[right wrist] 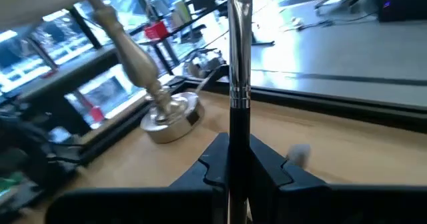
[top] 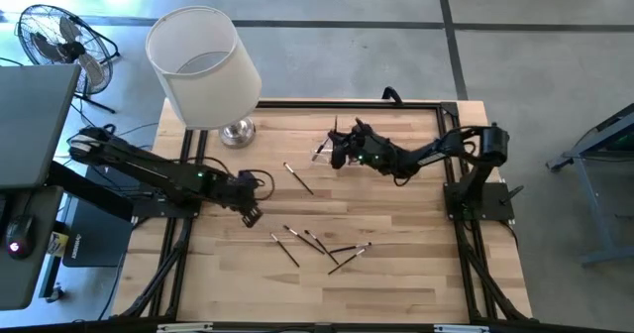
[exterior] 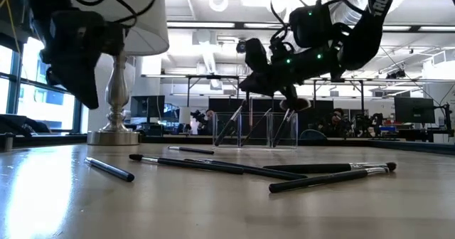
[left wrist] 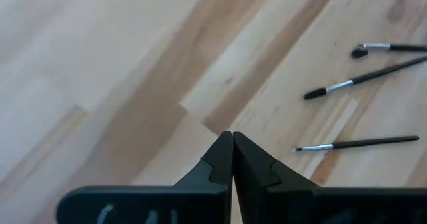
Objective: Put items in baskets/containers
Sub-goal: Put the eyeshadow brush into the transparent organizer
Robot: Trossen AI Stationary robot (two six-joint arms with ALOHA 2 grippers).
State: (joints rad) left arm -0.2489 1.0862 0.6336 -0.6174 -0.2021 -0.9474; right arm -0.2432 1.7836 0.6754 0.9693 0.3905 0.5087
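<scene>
The clear plastic holder stands at the far side of the wooden table, toward the middle, and in the low view it shows as a low, see-through box. At least three brushes lean inside it, handles tilted, tips up. From above, the holder itself is hard to make out; only the dark handles beside the right gripper mark it.

The right gripper hangs just above the holder, its arm reaching in from the right edge of the table and bent at the elbow. Its fingers are pinched on one makeup brush, whose dark handle and silver ferrule rise straight up between them in the right wrist view. In the low view that brush points down toward the holder.

More brushes lie flat on the table. A loose cluster of five lies in the near middle, some crossing, and a single brush lies apart, between the cluster and the lamp.

The left gripper is low over bare wood just left of the cluster, its arm stretched in from the left edge. Its fingers are pressed together with nothing between them; three brushes lie nearby.

A lamp with a white shade and a silver base stands at the far left corner.
</scene>
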